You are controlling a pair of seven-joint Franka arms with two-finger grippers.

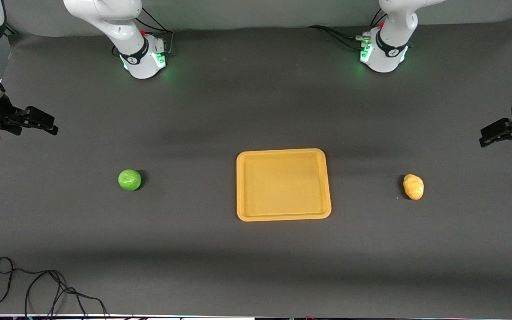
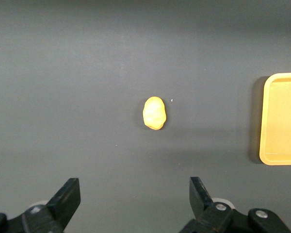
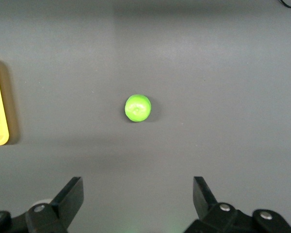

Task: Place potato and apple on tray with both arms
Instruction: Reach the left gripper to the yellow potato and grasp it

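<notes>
Clearly nothing is grasped: both grippers hang high at the desk's ends, left gripper and right gripper with jaws wide. The apple lies toward the right arm's end, the potato toward the left arm's, and the tray sits empty between them. Each round piece could roll away from an off-centre pinch.

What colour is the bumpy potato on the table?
The potato is yellow-tan all over, lighter on its bumps. The left wrist view shows it best.
</notes>
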